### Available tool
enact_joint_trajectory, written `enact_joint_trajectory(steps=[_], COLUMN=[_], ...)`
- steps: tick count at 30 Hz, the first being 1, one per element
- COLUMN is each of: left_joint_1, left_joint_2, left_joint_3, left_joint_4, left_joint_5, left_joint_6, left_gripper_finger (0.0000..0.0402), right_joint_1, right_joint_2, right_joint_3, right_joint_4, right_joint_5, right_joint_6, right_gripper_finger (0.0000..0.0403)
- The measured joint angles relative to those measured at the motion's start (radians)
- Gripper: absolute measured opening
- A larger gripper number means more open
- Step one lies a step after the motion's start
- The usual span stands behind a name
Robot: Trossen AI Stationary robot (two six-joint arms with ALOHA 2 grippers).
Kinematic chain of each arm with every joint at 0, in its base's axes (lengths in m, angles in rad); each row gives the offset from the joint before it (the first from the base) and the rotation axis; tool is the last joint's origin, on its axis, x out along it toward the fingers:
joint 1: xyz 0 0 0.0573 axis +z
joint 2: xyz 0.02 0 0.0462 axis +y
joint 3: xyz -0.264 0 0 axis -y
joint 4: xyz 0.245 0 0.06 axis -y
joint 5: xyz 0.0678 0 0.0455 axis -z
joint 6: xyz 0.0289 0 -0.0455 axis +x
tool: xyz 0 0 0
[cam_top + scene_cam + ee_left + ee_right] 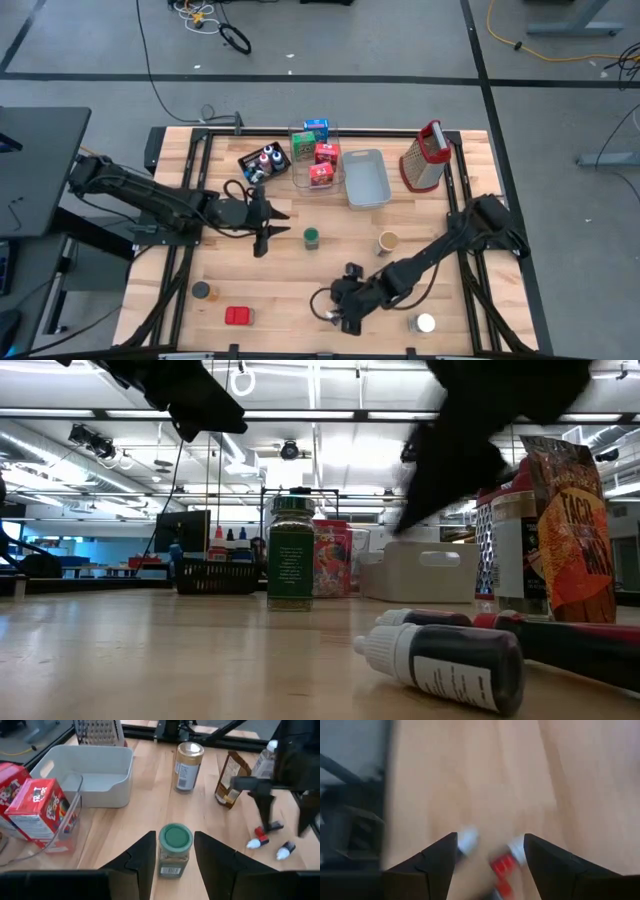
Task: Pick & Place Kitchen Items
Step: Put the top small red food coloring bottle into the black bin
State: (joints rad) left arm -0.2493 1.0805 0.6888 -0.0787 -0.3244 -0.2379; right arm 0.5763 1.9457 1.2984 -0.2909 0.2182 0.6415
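Jaws of the left gripper (172, 865) stood part open short of the green-capped jar (174, 849), mid-table in the high view; judged the reach step, next calling for a close on the jar. Right gripper (490, 855), lower centre of the high view, hung open over two small bottles (506, 865), not gripping.
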Motion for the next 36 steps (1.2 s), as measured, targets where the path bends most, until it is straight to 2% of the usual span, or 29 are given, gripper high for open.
enact_joint_trajectory(steps=[9, 17, 24, 29, 36], left_joint_1=[0.0, 0.0, 0.0, 0.0, 0.0], left_joint_2=[0.0, 0.0, 0.0, 0.0, 0.0], left_joint_3=[0.0, 0.0, 0.0, 0.0, 0.0], left_joint_4=[0.025, 0.023, 0.02, 0.017, 0.017], left_joint_5=[0.001, 0.007, 0.007, 0.008, 0.006], left_joint_6=[0.013, 0.014, 0.014, 0.014, 0.014], left_gripper_finger=[0.0142, 0.0142, 0.0142, 0.0142, 0.0142], right_joint_1=[-0.001, -0.013, -0.013, -0.015, -0.032], right_joint_2=[0.065, 0.074, 0.113, 0.116, 0.116], right_joint_3=[-0.001, 0.0, 0.0, 0.0, 0.0], right_joint_4=[-0.063, -0.053, -0.025, -0.034, -0.044], right_joint_5=[0.115, 0.052, 0.013, 0.008, 0.008], right_joint_6=[0.071, 0.136, 0.128, 0.122, 0.076], right_gripper_finger=[0.0241, 0.0241, 0.0236, 0.0209, 0.014])
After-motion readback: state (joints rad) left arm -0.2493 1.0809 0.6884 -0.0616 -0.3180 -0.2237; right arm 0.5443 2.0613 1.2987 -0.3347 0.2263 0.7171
